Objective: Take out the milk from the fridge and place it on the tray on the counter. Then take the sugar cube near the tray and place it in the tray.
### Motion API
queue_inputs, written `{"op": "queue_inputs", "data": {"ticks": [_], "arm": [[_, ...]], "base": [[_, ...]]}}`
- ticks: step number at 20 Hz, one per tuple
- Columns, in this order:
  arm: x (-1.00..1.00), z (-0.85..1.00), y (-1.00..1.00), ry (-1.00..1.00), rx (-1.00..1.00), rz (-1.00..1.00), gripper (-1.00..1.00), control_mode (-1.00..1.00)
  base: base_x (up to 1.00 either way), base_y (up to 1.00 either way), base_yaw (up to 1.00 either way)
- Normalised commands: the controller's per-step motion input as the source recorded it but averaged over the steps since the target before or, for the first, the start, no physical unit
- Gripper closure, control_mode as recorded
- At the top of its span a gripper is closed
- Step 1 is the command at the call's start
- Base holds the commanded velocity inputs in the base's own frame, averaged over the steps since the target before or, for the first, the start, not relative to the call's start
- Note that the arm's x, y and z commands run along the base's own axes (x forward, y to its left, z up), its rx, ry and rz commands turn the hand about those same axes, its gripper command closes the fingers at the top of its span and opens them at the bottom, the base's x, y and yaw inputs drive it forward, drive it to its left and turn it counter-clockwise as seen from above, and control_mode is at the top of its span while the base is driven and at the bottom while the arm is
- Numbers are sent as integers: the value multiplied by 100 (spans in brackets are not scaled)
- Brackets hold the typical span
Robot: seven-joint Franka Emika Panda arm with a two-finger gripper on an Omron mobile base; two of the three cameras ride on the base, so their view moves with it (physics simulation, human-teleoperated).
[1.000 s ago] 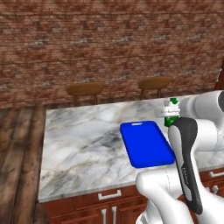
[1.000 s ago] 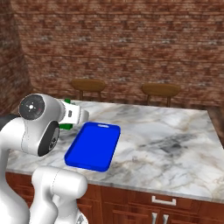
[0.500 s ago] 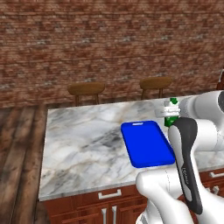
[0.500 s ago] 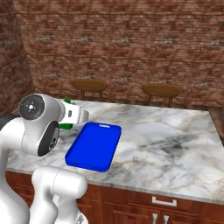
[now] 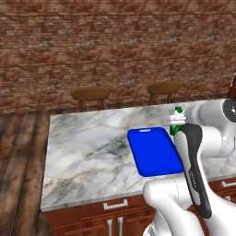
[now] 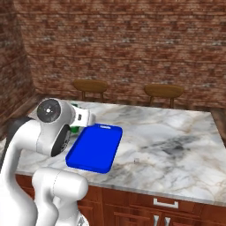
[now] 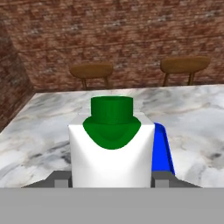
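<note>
On the marble counter (image 5: 87,147), the blue tray (image 5: 154,151) lay flat, handle slot toward the two wooden stools (image 5: 91,94). Beside the tray's right edge, the tool (image 7: 111,181) was clamped on the milk carton (image 7: 112,151), held upright, green cap (image 7: 111,110) uppermost.

You see the milk (image 7: 112,146), a small white carton with a green round cap, standing upright just beside one long edge of the tray (image 5: 154,151) (a flat bright blue rectangle, handle slot at its far end). The tray lies on the marble worktop (image 5: 87,147). A tiny pale sugar cube (image 6: 136,160) rests near the tray.
</note>
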Motion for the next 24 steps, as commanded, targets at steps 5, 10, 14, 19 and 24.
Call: {"op": "queue_inputs", "data": {"ticks": [5, 10, 14, 19, 24], "arm": [[49, -50, -4, 0, 8, 22, 100, -100], [43, -32, -4, 0, 0, 29, 100, -100], [29, -24, 0, 1, 0, 30, 100, -100], [36, -36, 0, 0, 0, 26, 100, -100], [42, -39, 0, -1, 1, 27, 100, -100]], "base": [[0, 0, 0], [0, 0, 0], [0, 0, 0], [0, 0, 0], [0, 0, 0]]}}
